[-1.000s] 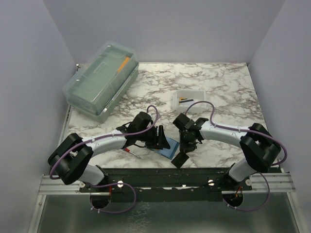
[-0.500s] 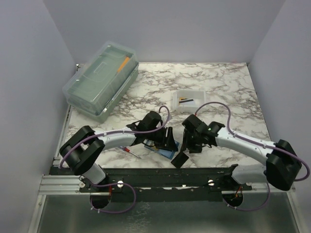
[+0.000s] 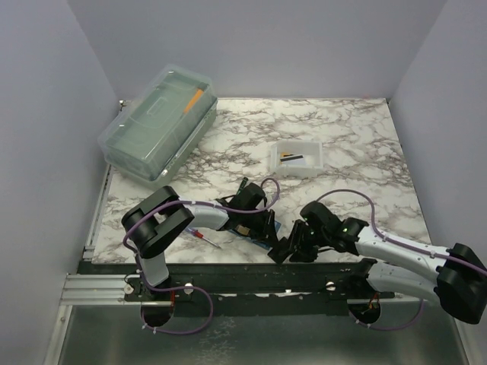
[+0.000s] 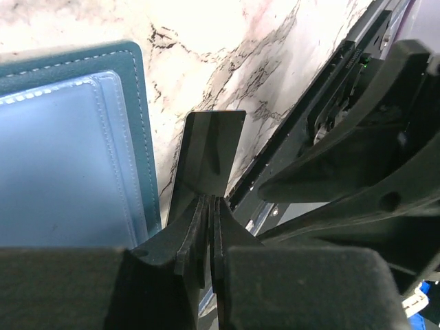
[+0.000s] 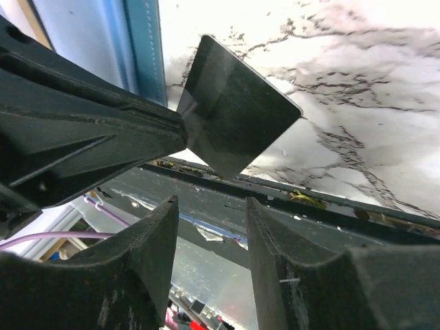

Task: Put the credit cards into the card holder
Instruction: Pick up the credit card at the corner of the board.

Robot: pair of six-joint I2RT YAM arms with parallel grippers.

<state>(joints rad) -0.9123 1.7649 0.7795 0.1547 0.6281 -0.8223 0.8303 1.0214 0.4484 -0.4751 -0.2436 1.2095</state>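
Observation:
My left gripper [image 4: 210, 206] is shut on the near edge of a dark credit card [image 4: 210, 155] that lies flat beside the right side of the teal card holder [image 4: 69, 137], which lies open on the marble. In the top view the left gripper [image 3: 268, 226] is over the holder [image 3: 257, 238], and the dark card [image 3: 283, 247] sticks out at the table's near edge. My right gripper [image 5: 210, 213] is open and empty, just short of the same card [image 5: 237, 117]; in the top view it [image 3: 297, 243] is right next to the card. More cards [image 3: 293, 157] lie in a white tray.
The small white tray [image 3: 313, 163] stands mid-table behind the arms. A big clear lidded box [image 3: 158, 125] sits at the back left. A red-handled tool [image 3: 199, 236] lies left of the holder. The black rail [image 3: 243, 274] runs along the near edge.
My left gripper has moved right across the holder to the dark card. My right arm has stretched out low, and its gripper has dropped toward the near edge. The card has hardly moved.

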